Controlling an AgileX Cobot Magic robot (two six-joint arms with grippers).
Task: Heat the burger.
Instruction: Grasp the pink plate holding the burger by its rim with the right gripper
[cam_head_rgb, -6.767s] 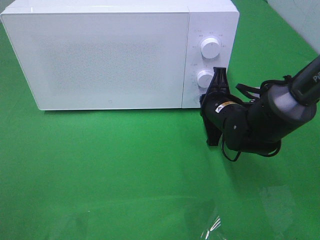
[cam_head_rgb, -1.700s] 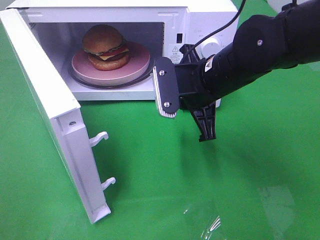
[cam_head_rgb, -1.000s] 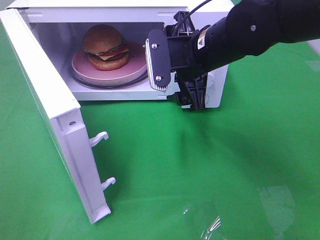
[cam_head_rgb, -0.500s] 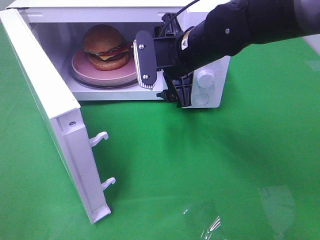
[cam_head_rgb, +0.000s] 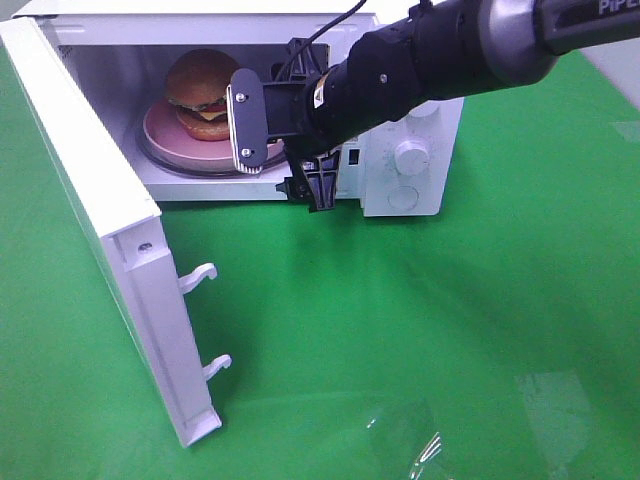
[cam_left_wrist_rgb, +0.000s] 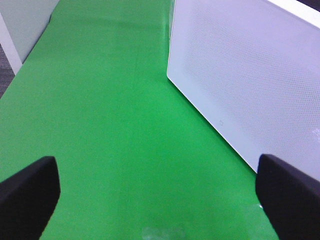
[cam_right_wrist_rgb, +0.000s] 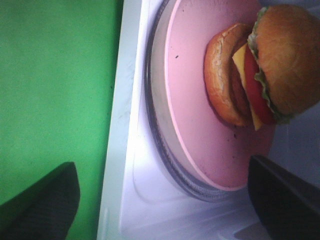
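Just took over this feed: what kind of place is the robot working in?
Most likely a lab test bench staged as a kitchen: a green cloth covers the table, and a white microwave stands open on it with the burger on a pink plate.

Bright even overhead light, soft shadows, wrist views slightly blurred
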